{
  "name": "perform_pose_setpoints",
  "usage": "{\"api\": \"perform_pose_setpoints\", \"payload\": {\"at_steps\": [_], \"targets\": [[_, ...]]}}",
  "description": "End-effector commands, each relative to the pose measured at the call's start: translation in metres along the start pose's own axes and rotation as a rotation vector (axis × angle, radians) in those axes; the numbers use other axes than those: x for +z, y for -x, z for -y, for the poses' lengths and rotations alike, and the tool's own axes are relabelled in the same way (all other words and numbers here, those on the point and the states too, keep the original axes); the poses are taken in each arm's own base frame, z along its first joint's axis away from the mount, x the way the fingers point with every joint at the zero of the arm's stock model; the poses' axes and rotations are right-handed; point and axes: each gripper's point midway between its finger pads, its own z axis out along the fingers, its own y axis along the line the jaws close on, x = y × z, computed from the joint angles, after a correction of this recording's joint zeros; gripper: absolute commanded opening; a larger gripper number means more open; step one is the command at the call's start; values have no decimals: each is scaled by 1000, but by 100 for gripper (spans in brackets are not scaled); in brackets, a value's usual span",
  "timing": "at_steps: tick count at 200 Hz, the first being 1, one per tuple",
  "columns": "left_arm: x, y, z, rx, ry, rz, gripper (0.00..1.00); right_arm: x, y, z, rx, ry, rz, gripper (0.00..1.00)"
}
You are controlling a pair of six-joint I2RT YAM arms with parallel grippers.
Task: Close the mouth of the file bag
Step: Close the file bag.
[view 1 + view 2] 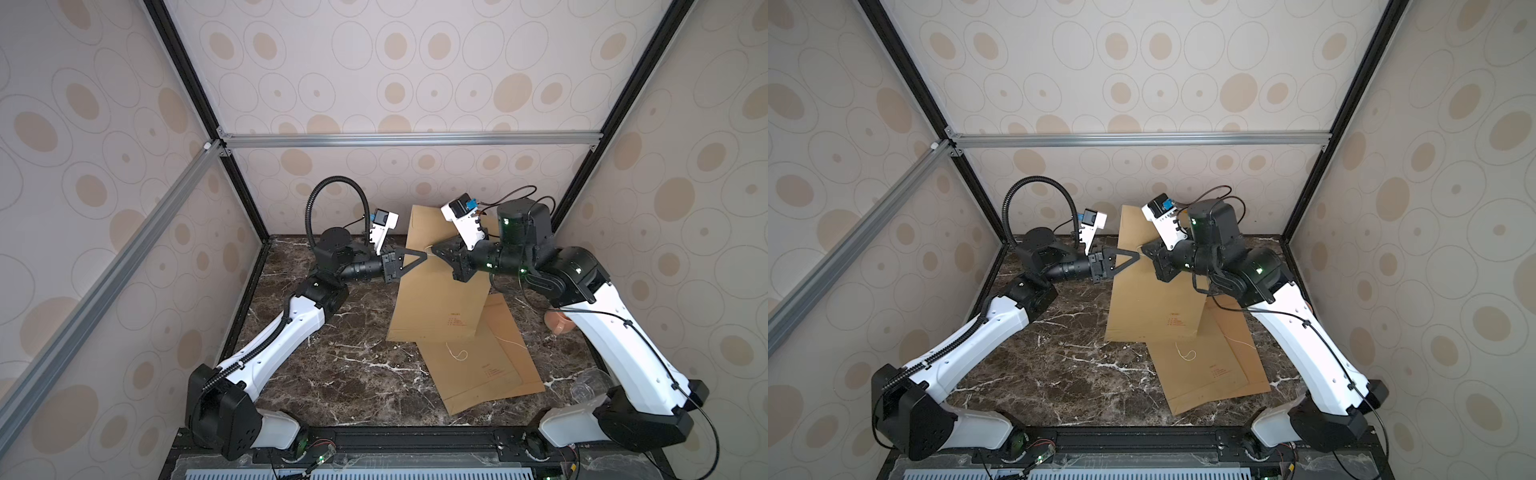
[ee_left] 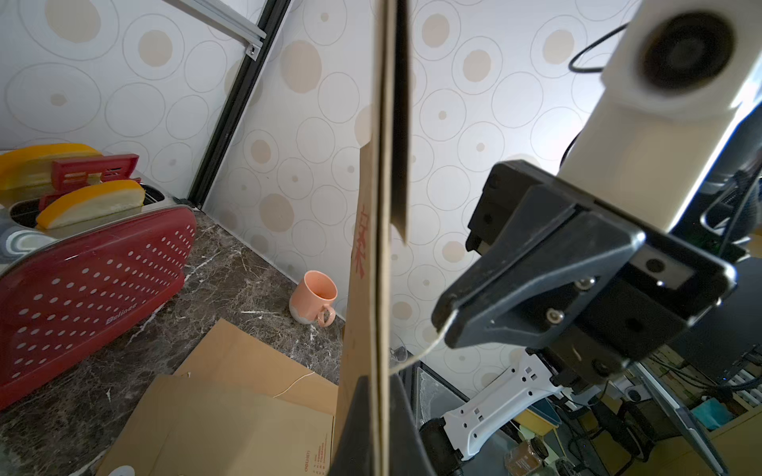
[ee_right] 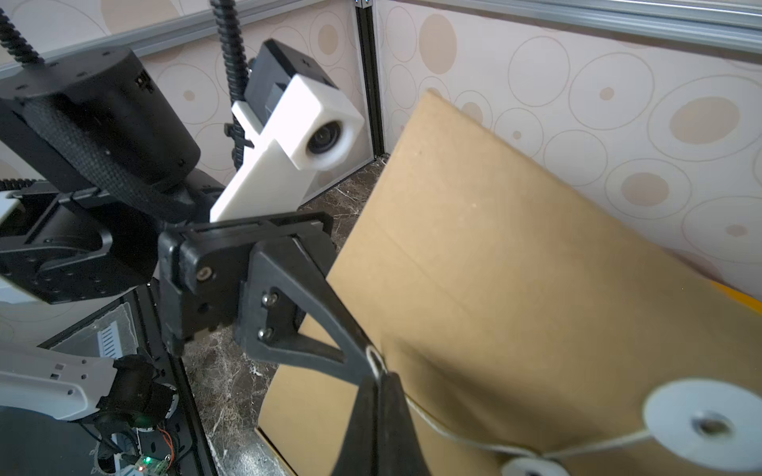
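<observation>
A brown file bag [image 1: 440, 299] [image 1: 1154, 303] is held tilted up in the air. My left gripper [image 1: 424, 257] [image 1: 1137, 254] [image 2: 381, 395] is shut on its edge, seen edge-on in the left wrist view. My right gripper [image 1: 434, 250] [image 1: 1143, 249] [image 3: 377, 383] meets it tip to tip and is shut on the bag's white string [image 3: 445, 432] [image 2: 420, 354]. The string runs to a white disc [image 3: 707, 424] on the bag. The flap [image 2: 400, 165] stands slightly off the bag's body.
A second file bag [image 1: 486, 365] lies flat on the marble table [image 1: 332, 365] with a loose string [image 1: 457, 353]. A peach mug [image 1: 559, 322] [image 2: 313, 296] and a clear glass [image 1: 590, 386] sit by the right arm. A red toaster [image 2: 82, 280] stands near the wall.
</observation>
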Motion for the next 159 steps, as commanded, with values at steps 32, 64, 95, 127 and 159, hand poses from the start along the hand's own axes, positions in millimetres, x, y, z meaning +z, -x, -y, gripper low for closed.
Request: {"api": "perform_pose_setpoints", "payload": {"at_steps": [32, 64, 95, 127, 159], "targets": [[-2, 21, 27, 75, -67, 50, 0, -25, -25, 8, 67, -77, 19, 0], [-3, 23, 32, 75, -83, 60, 0, -29, -52, 15, 78, -120, -25, 0], [-4, 26, 35, 74, -97, 75, 0, -29, -67, 18, 86, -138, -34, 0], [-4, 27, 37, 72, -107, 81, 0, -26, -71, 15, 106, -116, -8, 0], [-4, 28, 36, 68, -108, 93, 0, -19, -77, 10, 137, -82, 3, 0]]}}
